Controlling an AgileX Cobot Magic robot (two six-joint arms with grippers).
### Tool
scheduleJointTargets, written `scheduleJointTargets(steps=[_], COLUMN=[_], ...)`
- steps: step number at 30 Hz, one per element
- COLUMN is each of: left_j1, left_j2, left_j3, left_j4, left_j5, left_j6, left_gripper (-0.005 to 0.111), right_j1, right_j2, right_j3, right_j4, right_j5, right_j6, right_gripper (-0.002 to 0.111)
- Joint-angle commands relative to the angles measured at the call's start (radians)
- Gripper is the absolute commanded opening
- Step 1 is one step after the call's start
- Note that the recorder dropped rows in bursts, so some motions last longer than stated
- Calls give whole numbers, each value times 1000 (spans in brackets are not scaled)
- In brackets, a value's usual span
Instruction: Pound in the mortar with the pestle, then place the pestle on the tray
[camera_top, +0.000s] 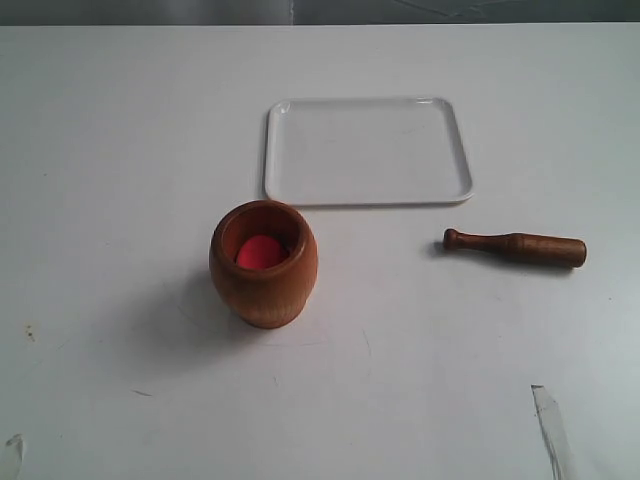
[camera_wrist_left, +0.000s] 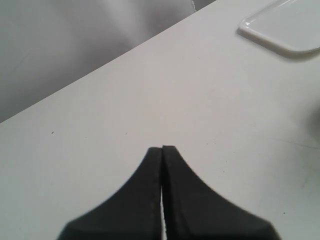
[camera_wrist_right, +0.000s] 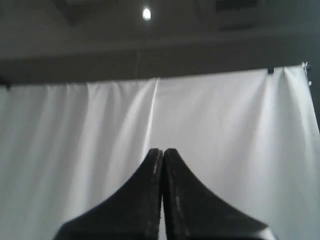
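The reddish-brown wooden mortar (camera_top: 263, 264) stands upright on the white table, with a red ball (camera_top: 261, 252) inside it. Behind it and slightly to the right lies the white tray (camera_top: 366, 150), holding nothing. The dark pestle (camera_top: 515, 248) lies flat on the table to the right of the mortar, its knob end pointing toward the mortar. My left gripper (camera_wrist_left: 162, 148) is shut with nothing in it above bare table, and a corner of the tray (camera_wrist_left: 285, 25) shows beyond it. My right gripper (camera_wrist_right: 163, 151) is also shut on nothing, facing a white cloth backdrop. Neither gripper is near the objects.
The white table (camera_top: 120, 150) runs back to a dark far edge. A pale sliver (camera_top: 550, 430) shows at the front right and another pale bit (camera_top: 12, 450) at the front left corner. The cloth backdrop (camera_wrist_right: 225, 125) hangs under a dark ceiling.
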Motion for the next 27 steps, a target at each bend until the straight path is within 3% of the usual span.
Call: scheduleJointTargets(steps=[1,3,5,9,14,16,19,22,25,27], left_j1=[-8,-8,-8,-8,-8,-8,-8,-8,-8,-8], left_j2=[-1,-1,-1,-1,-1,-1,-1,-1,-1,-1], left_j3=[1,1,1,1,1,1,1,1,1,1], left_j4=[-7,-7,-7,-7,-7,-7,-7,-7,-7,-7], left_j5=[-3,-3,-3,-3,-3,-3,-3,-3,-3,-3], left_j6=[-8,-8,-8,-8,-8,-8,-8,-8,-8,-8], left_gripper=[0,0,0,0,0,0,0,0,0,0], right_j1=[4,2,2,2,2,36,136,203,261,289], right_j2=[-3,15,140,543,1085,1267,1509,1646,1753,1804], right_j3=[3,-53,-119,-317,-715,-897,-1114,-1246,-1326,-1357], right_j4=[81,64,73,116,71,73,205,282,283,262], right_j5=[-155,-5,74,261,822,1129,1489,1712,1893,1920], right_j6=[-13,-153,-155,-140,-144,-181,-454,-781,-998,-1040], right_gripper=[0,0,0,0,0,0,0,0,0,0])
